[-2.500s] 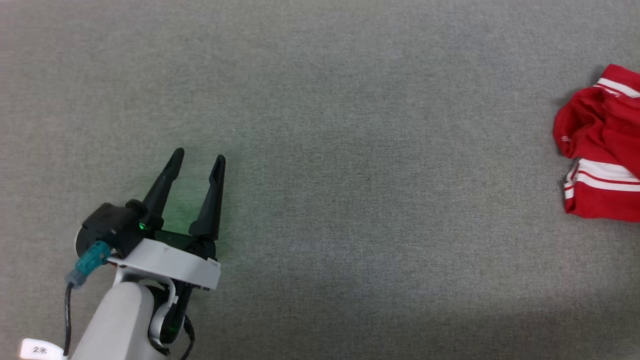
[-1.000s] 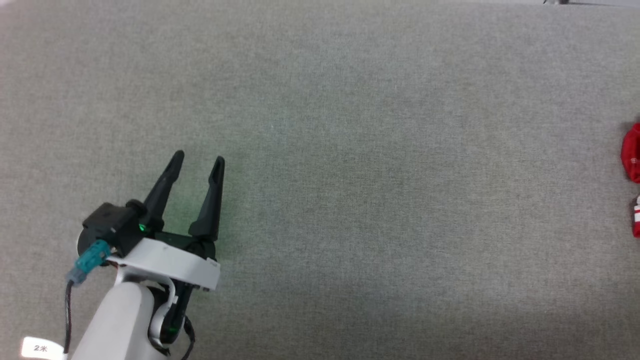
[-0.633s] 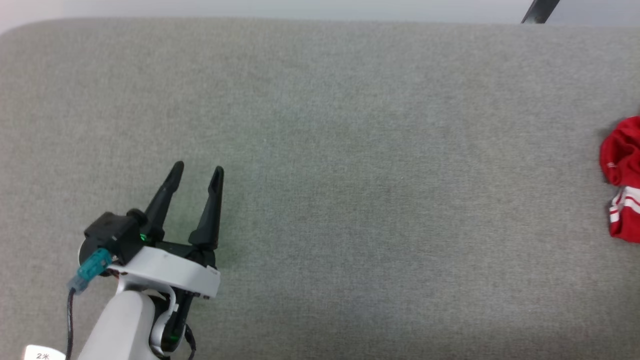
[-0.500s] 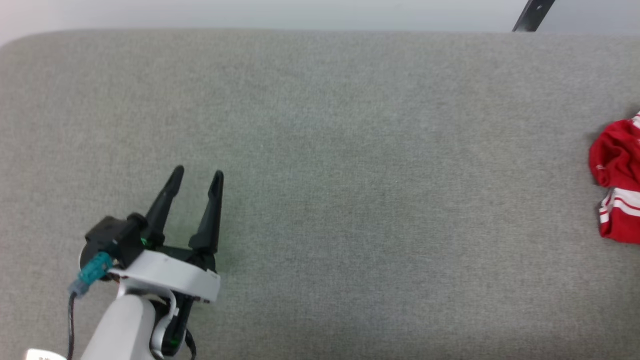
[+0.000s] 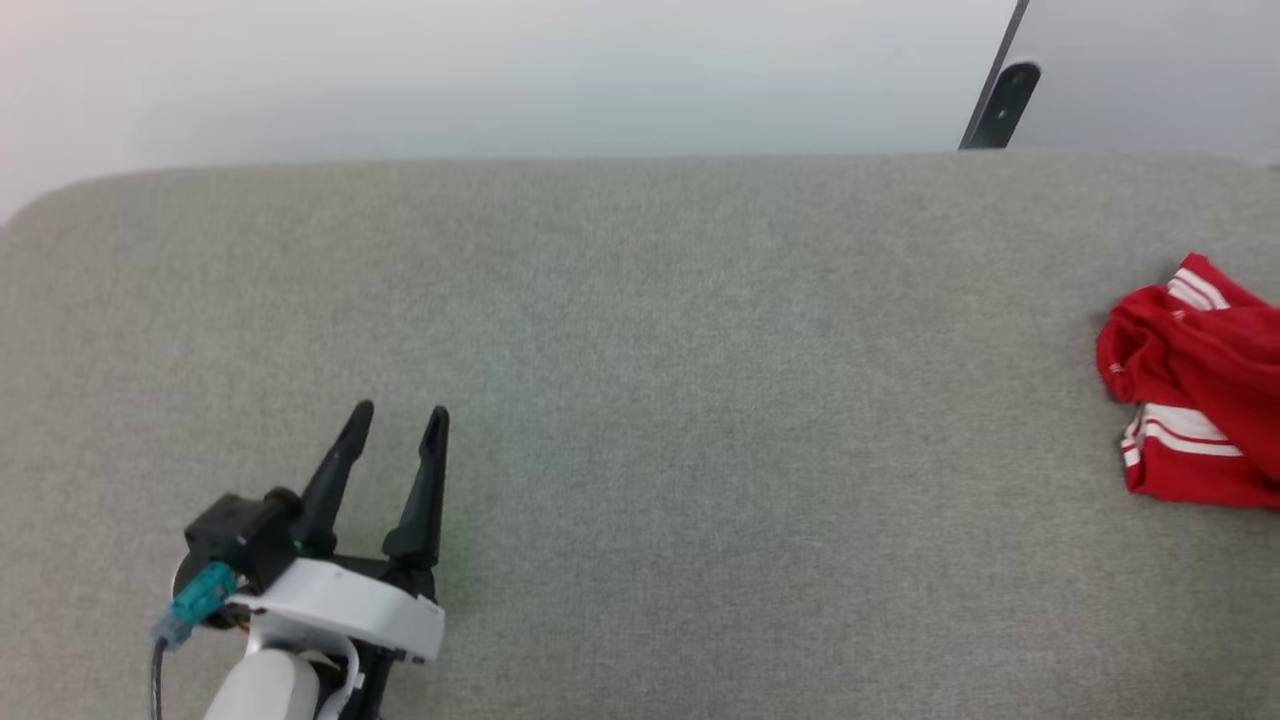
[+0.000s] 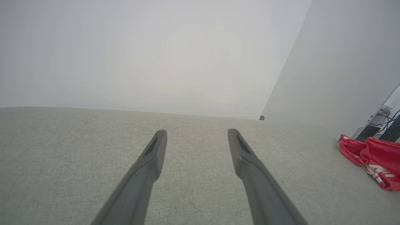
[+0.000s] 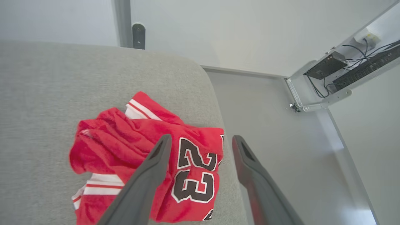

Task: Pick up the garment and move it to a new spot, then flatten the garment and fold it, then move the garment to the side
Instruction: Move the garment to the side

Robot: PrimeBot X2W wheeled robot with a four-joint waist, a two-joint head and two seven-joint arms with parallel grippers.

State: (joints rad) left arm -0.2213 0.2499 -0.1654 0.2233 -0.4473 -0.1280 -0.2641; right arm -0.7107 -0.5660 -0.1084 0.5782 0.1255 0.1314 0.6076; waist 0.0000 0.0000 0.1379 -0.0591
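You have the left pincer [image 5: 400, 410] released: its two dark fingers stand apart with nothing between them, over the near left part of the grey fabric-covered desk [image 5: 700, 400]. In the left wrist view the same fingers [image 6: 150, 162] point across bare grey fabric toward a pale wall [image 6: 156, 56].

The red jersey [image 5: 1190, 400] lies crumpled at the far right end of the desk, well apart from the left pincer and cut off by the right edge of the head view. You can see white bands with thin red stripes at its upper and lower folds. In the left wrist view it shows as a low red heap [image 6: 372, 154] at the right, with dark cables [image 6: 390, 120] behind it.

Your right pincer [image 7: 202, 137] is also released, fingers spread and empty, and it hangs above the right-hand edge of the jersey near the desk's rounded corner. In its own wrist view the left finger crosses the red cloth and the right finger lies over the pale floor [image 7: 272, 131] beyond the desk edge; whether either finger touches the fabric, you cannot tell. A black number 23 [image 7: 193, 175] outlined in white faces up on the jersey, between the two fingers. A dark bracket [image 7: 138, 34] stands against the wall behind the desk
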